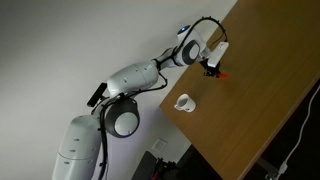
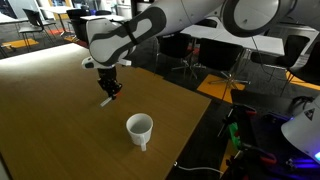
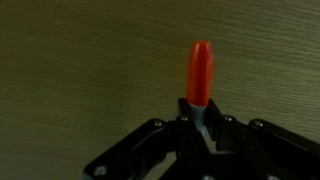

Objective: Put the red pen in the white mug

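My gripper [image 3: 200, 125] is shut on the red pen [image 3: 200, 72]. In the wrist view the pen's red end sticks out past the fingers over the wooden table [image 3: 80, 70]. In both exterior views the gripper [image 2: 108, 90] [image 1: 212, 68] holds the pen [image 2: 106, 99] [image 1: 222, 76] a little above the table. The white mug [image 2: 140, 128] [image 1: 184, 103] stands upright on the table, apart from the gripper, nearer the table's edge. The mug does not show in the wrist view.
The wooden table [image 2: 60, 110] [image 1: 260, 90] is bare apart from the mug. Office chairs [image 2: 225, 65] and desks stand beyond the table's far side. The table's edge runs close to the mug in an exterior view [image 2: 190, 135].
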Controlling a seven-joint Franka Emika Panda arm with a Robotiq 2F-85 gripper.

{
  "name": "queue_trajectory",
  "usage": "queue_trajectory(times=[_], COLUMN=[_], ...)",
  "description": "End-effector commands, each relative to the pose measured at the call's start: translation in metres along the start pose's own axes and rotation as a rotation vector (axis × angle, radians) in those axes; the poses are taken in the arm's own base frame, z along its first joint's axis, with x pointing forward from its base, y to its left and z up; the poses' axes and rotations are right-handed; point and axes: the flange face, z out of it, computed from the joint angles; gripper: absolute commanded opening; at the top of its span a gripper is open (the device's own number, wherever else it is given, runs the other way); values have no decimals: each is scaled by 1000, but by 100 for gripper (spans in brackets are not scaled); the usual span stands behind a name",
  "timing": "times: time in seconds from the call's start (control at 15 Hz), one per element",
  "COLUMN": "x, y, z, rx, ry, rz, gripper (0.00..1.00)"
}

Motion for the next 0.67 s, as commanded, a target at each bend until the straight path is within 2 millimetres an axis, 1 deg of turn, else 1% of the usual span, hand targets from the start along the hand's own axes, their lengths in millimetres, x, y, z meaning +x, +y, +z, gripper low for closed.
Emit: queue_trajectory(times=[0.0,0.27,0.6], x=[-8,-15,-23], y=[-19,-37,-66], z=[-29,-44,-57], rx=[30,41,39], ry=[16,89,182], rz=[31,2,-23], gripper=[5,5,5])
